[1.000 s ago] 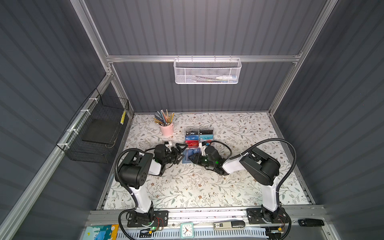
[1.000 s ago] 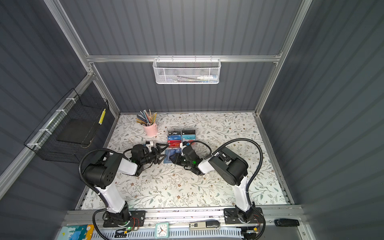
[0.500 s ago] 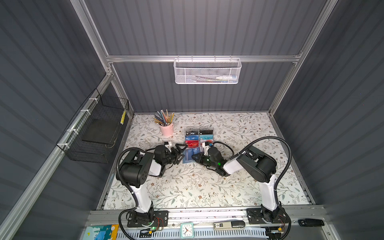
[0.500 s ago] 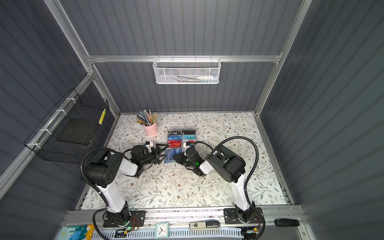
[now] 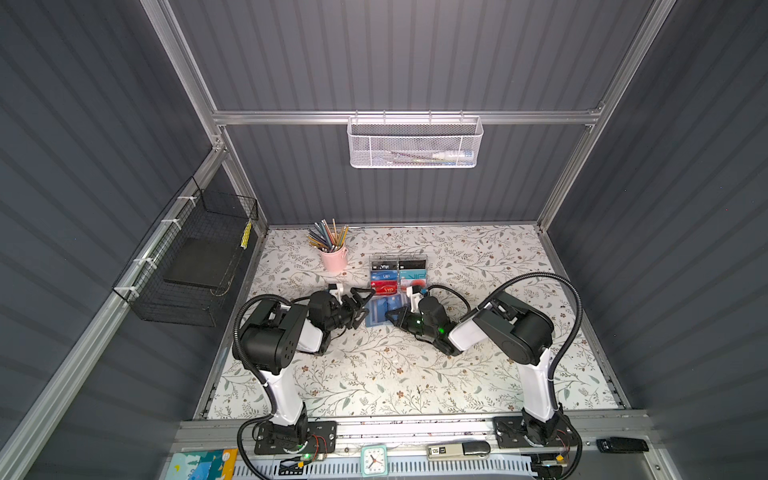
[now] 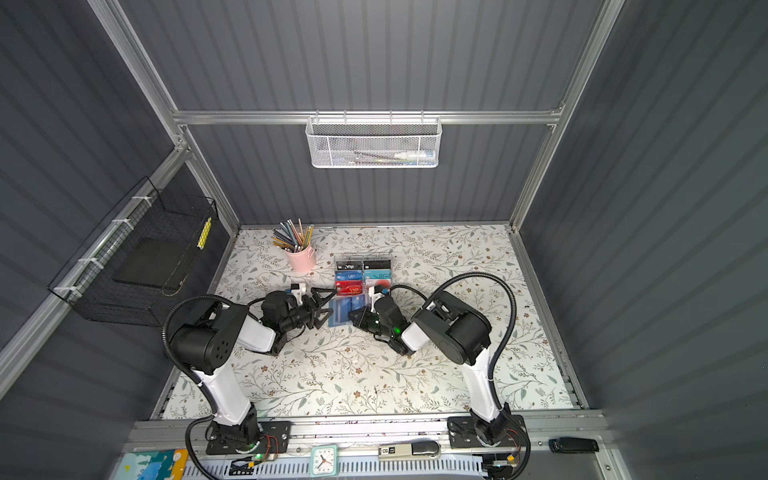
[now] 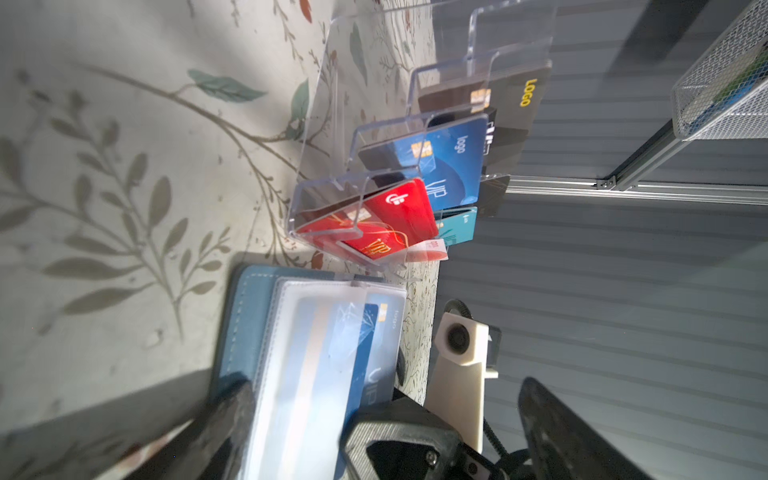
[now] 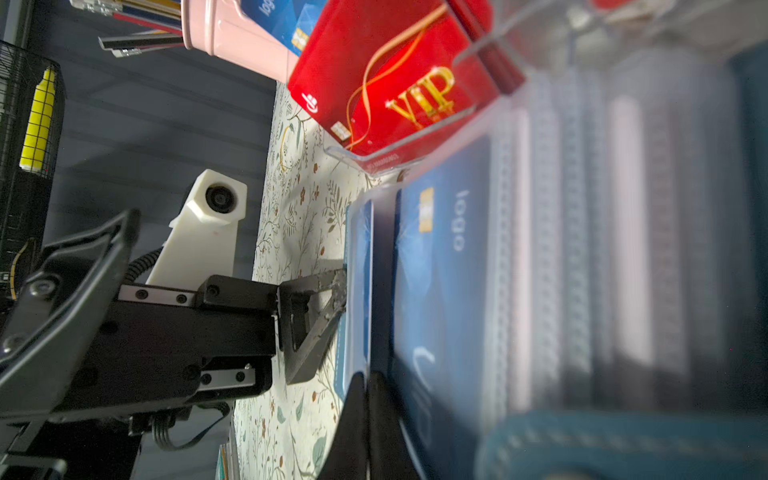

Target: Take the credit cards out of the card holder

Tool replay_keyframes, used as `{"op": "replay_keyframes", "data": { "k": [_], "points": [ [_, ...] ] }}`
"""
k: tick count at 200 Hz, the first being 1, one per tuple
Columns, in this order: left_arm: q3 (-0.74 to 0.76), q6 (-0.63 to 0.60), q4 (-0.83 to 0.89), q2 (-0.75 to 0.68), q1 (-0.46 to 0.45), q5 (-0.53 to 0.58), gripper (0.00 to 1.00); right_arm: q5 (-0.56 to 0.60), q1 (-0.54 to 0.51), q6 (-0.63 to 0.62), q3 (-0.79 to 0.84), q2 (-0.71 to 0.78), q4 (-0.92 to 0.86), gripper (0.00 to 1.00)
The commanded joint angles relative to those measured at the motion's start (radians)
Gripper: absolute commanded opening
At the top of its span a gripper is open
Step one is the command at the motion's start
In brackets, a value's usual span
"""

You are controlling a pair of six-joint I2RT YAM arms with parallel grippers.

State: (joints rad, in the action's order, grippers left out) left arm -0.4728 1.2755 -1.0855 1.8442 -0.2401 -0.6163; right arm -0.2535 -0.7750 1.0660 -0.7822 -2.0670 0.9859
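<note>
The card holder (image 5: 376, 312) (image 6: 340, 312) lies open on the floral table, its clear sleeves up. A blue credit card (image 8: 440, 291) (image 7: 368, 332) with a chip and pale "logo" lettering lies in a sleeve. My right gripper (image 5: 392, 314) (image 6: 356, 316) (image 8: 368, 399) has its jaws pressed together on that card's near edge. My left gripper (image 5: 365, 308) (image 6: 328, 309) stands wide open at the holder's left side. One of its fingers (image 8: 320, 316) touches the blue cover's edge. A white card with red marks (image 7: 428, 249) stands in the rack's front slot.
A clear tiered rack (image 5: 399, 270) (image 7: 332, 195) with red, blue, teal and black VIP cards stands just behind the holder. A pink pencil cup (image 5: 334, 257) is at the back left. A black wire basket (image 5: 195, 266) hangs on the left wall and a white mesh basket (image 5: 413, 143) on the back rail.
My right gripper has closed and moved a little right along the holder. The left gripper stays open in the same place.
</note>
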Motion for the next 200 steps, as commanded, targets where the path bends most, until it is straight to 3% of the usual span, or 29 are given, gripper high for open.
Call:
{"op": "replay_keyframes", "data": {
  "k": [1, 54, 95, 131, 200],
  "points": [
    [0.048, -0.01, 0.194, 0.042, -0.005, 0.023, 1.0, 0.011, 0.008, -0.037, 0.036, 0.047, -0.025, 0.0],
    [0.034, -0.048, 0.262, -0.052, -0.005, 0.021, 1.0, 0.0, 0.034, -0.075, 0.1, 0.142, -0.031, 0.0],
    [-0.046, -0.209, 0.592, -0.277, -0.03, 0.064, 1.0, 0.012, 0.05, -0.127, 0.119, 0.25, -0.131, 0.0],
    [-0.132, -0.302, 0.732, -0.361, -0.069, 0.088, 1.0, -0.017, 0.081, -0.163, 0.13, 0.325, -0.2, 0.0],
    [-0.245, -0.4, 0.739, -0.33, -0.136, 0.109, 0.95, -0.287, 0.131, -0.14, 0.137, 0.432, -0.209, 0.0]
  ]
}}
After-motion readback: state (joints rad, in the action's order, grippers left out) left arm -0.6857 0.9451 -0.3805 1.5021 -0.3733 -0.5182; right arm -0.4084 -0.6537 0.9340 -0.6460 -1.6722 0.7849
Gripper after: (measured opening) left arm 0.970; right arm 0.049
